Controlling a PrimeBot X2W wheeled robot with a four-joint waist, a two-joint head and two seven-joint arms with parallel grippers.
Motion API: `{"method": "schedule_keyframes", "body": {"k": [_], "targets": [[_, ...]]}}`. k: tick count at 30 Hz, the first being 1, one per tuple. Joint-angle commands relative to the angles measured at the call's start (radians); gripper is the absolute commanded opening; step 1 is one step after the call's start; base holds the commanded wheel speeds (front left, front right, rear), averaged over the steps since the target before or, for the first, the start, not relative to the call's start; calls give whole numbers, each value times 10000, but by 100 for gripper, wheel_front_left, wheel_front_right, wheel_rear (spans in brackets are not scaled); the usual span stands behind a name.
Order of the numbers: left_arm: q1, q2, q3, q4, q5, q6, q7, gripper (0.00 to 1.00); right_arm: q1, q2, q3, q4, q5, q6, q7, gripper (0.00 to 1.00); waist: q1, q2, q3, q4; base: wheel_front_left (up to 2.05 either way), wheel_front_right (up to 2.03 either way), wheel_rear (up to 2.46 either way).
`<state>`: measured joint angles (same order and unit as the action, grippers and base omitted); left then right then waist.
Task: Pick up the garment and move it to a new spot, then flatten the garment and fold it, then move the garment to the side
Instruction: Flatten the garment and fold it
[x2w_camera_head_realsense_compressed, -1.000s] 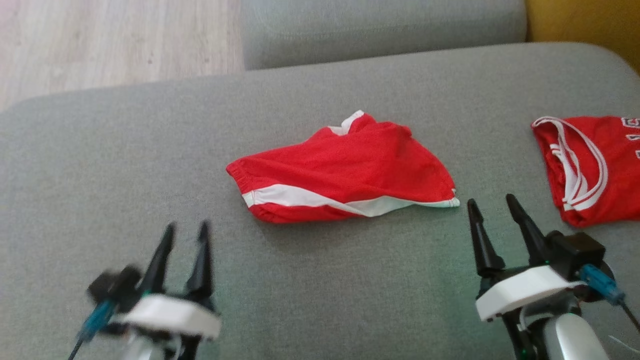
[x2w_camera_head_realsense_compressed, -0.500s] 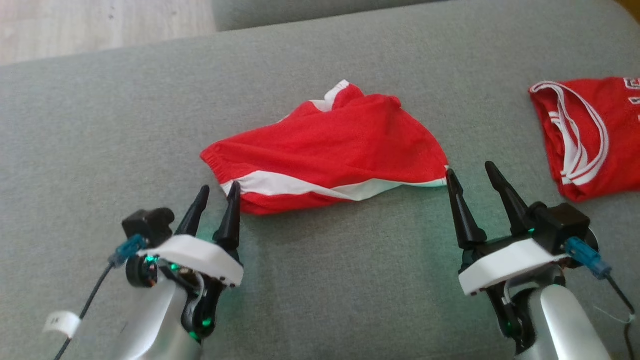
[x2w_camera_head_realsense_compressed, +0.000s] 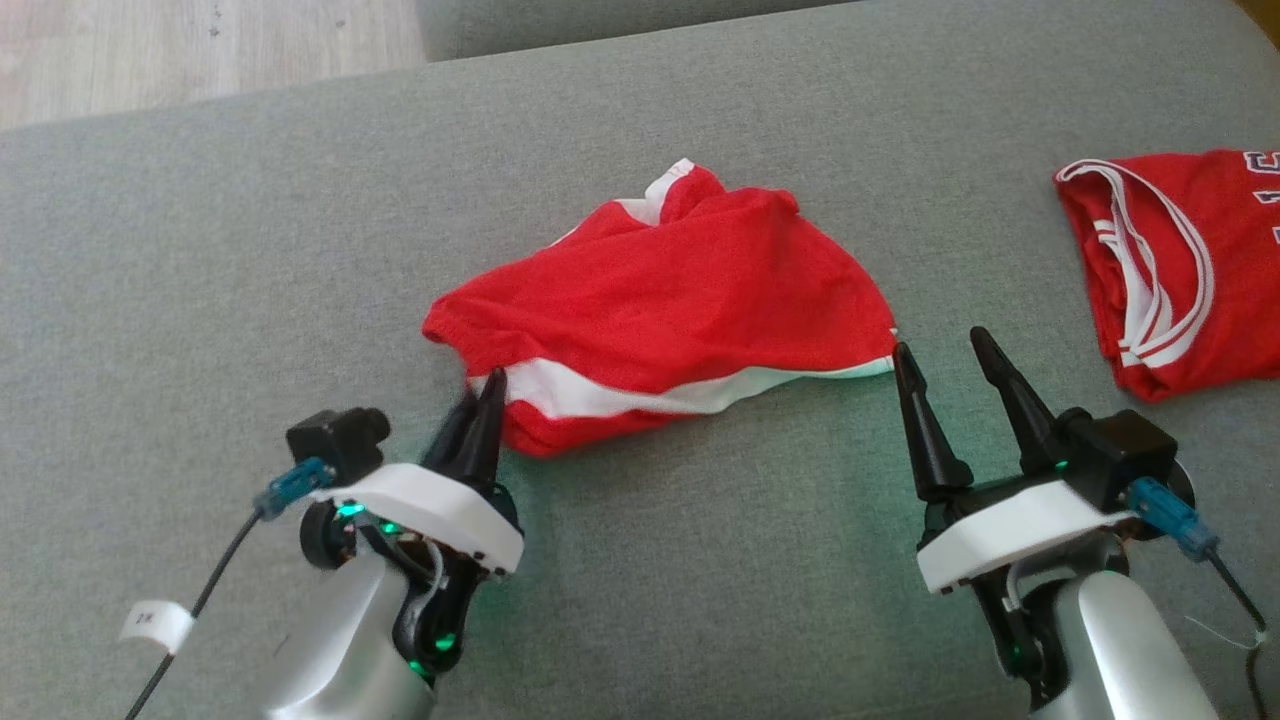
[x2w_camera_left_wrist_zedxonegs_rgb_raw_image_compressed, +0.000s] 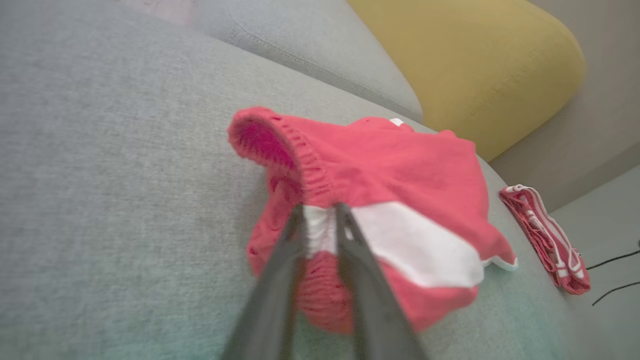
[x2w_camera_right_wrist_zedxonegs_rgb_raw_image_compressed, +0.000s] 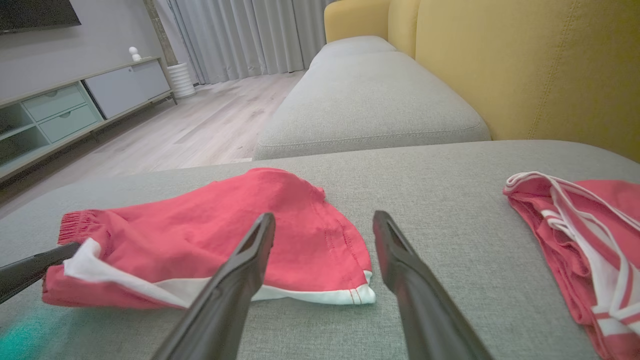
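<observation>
As left end effector (x2w_camera_left_wrist_zedxonegs_rgb_raw_image_compressed: 318, 212) pinches, crumpled red shorts (x2w_camera_left_wrist_zedxonegs_rgb_raw_image_compressed: 415, 170)

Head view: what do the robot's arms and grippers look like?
The left gripper and right gripper alike: two pointed black jaws on a white plate, a black box with a blue plug, a silver forearm with green lights. The left cable carries a white tag.

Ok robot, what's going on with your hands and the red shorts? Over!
Left hand closing on red shorts, at the white stripe. Right hand open beside hem corner. Garment crumpled on sofa. Red jersey apart, on the right.
</observation>
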<state>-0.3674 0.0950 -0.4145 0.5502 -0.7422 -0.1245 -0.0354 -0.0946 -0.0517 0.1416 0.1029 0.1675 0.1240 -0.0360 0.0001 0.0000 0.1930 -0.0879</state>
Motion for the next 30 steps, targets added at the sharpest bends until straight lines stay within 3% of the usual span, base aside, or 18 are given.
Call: {"method": "schedule_keyframes", "body": {"k": [1, 6, 11, 21, 26, 27, 28, 30], "targets": [[-472, 335, -125, -510, -141, -57, -147, 0, -396, -5, 204, -310, 41, 67, -85, 100, -1, 0, -21, 35, 0, 0, 0], [-357, 585, -453, -639, 156, -59, -689, 0, -480, -1, 100, -245, 67, 67, 151, 100, -1, 0, 86, 77, 0, 0, 0], [-26, 757, -667, -867, 444, -56, -1006, 0, -691, 9, -734, 233, 126, 67, 774, 100, -1, 0, 330, 194, 0, 0, 0], [8, 720, -1020, -1089, 556, -54, -1110, 0, -2099, 13, -1090, 2527, -96, 67, 1269, 100, -1, 0, 843, 622, 0, 0, 0], [-135, 720, -1177, -1052, 492, -56, -1116, 0, -2413, 13, -828, 3755, -240, 67, 2222, 100, -1, 0, 958, 800, 0, 0, 0], [-144, 728, -1192, -1049, 469, -57, -1125, 0, -2428, 13, -715, 3888, -196, 67, 2448, 89, -1, 0, 967, 816, 0, 0, 0], [-149, 735, -1203, -1046, 444, -57, -1139, 0, -2430, 13, -597, 3957, -146, 67, 2615, 3, -1, 0, 970, 829, 0, 0, 0], [-150, 758, -1197, -1061, 397, -58, -1234, 0, -2406, 13, -410, 3889, -8, 67, 2732, 0, -1, 0, 938, 833, 0, 0, 0]]}}
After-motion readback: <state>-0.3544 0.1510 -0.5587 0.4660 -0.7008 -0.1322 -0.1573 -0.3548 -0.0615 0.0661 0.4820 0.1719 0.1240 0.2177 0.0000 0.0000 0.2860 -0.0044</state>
